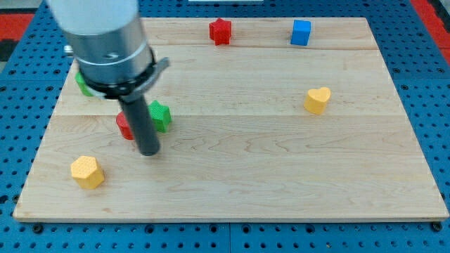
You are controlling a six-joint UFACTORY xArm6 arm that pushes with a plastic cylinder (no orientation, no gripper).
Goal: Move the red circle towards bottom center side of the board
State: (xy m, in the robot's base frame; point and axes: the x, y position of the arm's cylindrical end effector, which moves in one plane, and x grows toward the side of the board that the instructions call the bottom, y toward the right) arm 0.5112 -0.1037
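Observation:
The red circle (124,126) lies at the board's left, mostly hidden behind my rod. My tip (149,151) rests on the board just to the lower right of the red circle, close to it or touching it. A green block (161,115) sits just right of the rod, above the tip. The wooden board (267,169) spreads to the view's right and bottom.
A yellow hexagon-like block (87,171) lies at the lower left. Another green block (84,85) shows partly behind the arm at the left. A red star (220,31) and a blue cube (301,32) sit at the top. A yellow heart (317,100) lies at the right.

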